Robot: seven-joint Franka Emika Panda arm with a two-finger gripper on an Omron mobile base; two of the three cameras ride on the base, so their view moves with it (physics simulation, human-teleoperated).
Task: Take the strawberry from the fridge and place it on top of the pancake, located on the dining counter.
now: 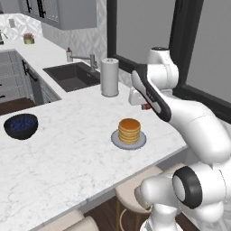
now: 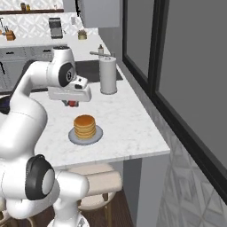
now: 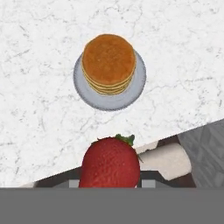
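You have the two-finger gripper (image 2: pixel 71 103) clenched on the glossy red strawberry with its green leafy cap (image 3: pixel 110 162), which sits between the fingers in your hand view; in your base views the berry is only a small red spot under the white hand (image 1: pixel 145 107), held above the broad white marble-look dining counter with faint grey veins (image 1: pixel 67 153); the short stack of round golden-brown pancakes (image 1: pixel 129 131) rests on its small flat grey plate (image 1: pixel 141 141), near the counter's front edge; the berry hangs off to the side of the stack, apart from it, not over its top; a dark bowl of blueberries (image 1: pixel 20 126) stands well apart at the left, and an upright white paper-towel roll (image 1: pixel 109 76) stands at the back beside the dark sink (image 1: pixel 72 76).
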